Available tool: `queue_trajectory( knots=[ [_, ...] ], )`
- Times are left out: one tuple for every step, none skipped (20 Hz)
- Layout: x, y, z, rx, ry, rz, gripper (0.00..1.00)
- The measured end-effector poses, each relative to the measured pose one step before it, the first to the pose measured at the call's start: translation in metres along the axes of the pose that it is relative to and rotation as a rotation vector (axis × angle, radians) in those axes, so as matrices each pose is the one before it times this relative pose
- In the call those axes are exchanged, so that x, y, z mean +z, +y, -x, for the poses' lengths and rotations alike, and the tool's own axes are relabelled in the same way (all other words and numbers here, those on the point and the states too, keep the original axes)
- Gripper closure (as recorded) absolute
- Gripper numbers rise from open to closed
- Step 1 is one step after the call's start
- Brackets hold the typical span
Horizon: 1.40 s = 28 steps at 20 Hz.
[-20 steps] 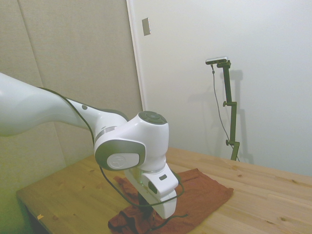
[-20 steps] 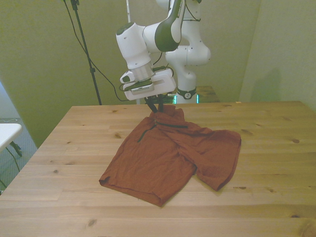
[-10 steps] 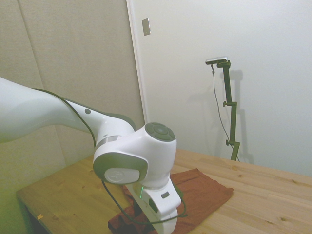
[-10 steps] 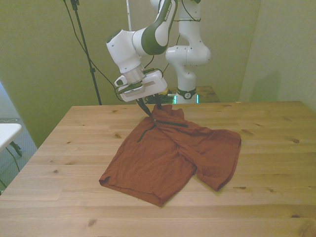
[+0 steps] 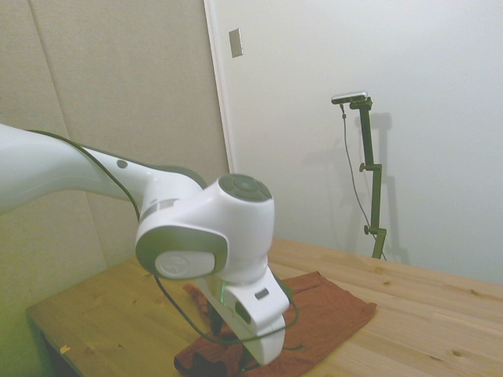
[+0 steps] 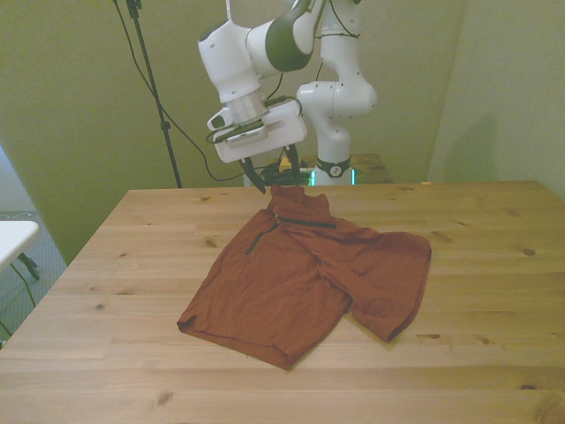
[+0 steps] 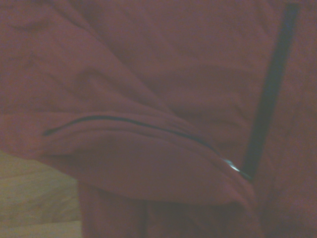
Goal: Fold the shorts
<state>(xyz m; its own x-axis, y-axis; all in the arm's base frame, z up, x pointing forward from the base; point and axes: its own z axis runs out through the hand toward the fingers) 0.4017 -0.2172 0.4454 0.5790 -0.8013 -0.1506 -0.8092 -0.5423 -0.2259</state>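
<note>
Front view gives me the clearest read: the shorts (image 6: 309, 278) lie spread on the table (image 6: 115, 265), waistband toward the far edge, one leg reaching to the near left and the other out to the front view's right. My gripper (image 6: 271, 178) hangs just above the waistband's far end, its fingers apart and holding nothing. Side view partly hides the fingers behind the wrist housing, so I lean on the front camera. Wrist view shows a rumpled fold of red cloth with a dark trim line (image 7: 270, 89). As I judge it, the step is to leave the waistband: I have just let go of it, and I would keep my fingers open and lift away so that the cloth stays on the wood
</note>
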Motion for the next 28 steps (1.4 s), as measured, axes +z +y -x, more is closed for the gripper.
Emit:
queue_trajectory(
  knots=[
    [-0.00779, -0.01871, 0.01203, -0.03420, 0.02579, 0.01760, 0.00],
    [-0.00572, -0.01996, 0.01308, -0.03437, 0.02101, 0.01424, 0.00],
    [-0.00385, -0.01942, 0.01236, -0.03625, 0.02764, 0.02190, 0.00],
    [-0.00186, -0.01965, 0.01119, -0.03109, 0.04332, 0.02858, 0.00],
    [0.00203, -0.01906, 0.01042, -0.02426, 0.04587, 0.02287, 0.00],
    [0.00717, -0.01741, 0.01094, -0.02556, 0.04749, 0.02200, 0.00],
    [0.01124, -0.01577, 0.01332, -0.03050, 0.04299, 0.02365, 0.00],
    [0.01271, -0.01356, 0.01534, -0.03119, 0.03942, 0.02478, 0.00],
    [0.01113, -0.01225, 0.01671, -0.03668, 0.03879, 0.02459, 0.00],
    [0.00853, -0.01156, 0.01753, -0.04150, 0.03544, 0.02340, 0.00],
    [0.00696, -0.01093, 0.01718, -0.04904, 0.03639, 0.02326, 0.00],
    [0.00667, -0.01005, 0.01611, -0.04772, 0.03465, 0.01807, 0.00],
    [0.00671, -0.00939, 0.01495, -0.04784, 0.03606, 0.01549, 0.00],
    [0.00569, -0.01028, 0.01384, -0.05217, 0.04135, 0.01462, 0.00],
    [0.00295, -0.01091, 0.01128, -0.05087, 0.04346, 0.01145, 0.00],
    [0.00057, -0.01076, 0.00669, -0.04642, 0.04337, 0.00981, 0.00],
    [-0.00116, -0.01004, 0.00323, -0.04276, 0.04508, 0.00629, 0.00],
    [-0.00151, -0.00985, 0.00089, -0.04163, 0.04612, 0.00508, 0.00],
    [-0.00141, -0.00834, -0.00146, -0.03874, 0.04811, 0.00356, 0.00],
    [-0.00143, -0.00714, -0.00290, -0.03577, 0.04695, 0.00458, 0.00],
    [-0.00140, -0.00572, -0.00399, -0.03388, 0.05054, 0.00341, 0.00],
    [-0.00016, -0.00356, -0.00331, -0.02819, 0.04588, 0.00368, 0.00],
    [0.00018, -0.00232, -0.00256, -0.02485, 0.04571, 0.00384, 0.00],
    [0.00124, -0.00142, -0.00147, -0.01694, 0.04143, 0.00595, 0.00],
    [0.00223, -0.00084, -0.00031, -0.00863, 0.03527, 0.00693, 0.00],
    [0.00430, -0.00120, 0.00216, -0.00390, 0.02454, 0.00609, 0.00],
    [0.00579, -0.00249, 0.00441, -0.00044, 0.01398, -0.00109, 0.00],
    [0.00642, -0.00319, 0.00514, 0.00184, 0.00105, -0.00685, 0.00]
  ],
)
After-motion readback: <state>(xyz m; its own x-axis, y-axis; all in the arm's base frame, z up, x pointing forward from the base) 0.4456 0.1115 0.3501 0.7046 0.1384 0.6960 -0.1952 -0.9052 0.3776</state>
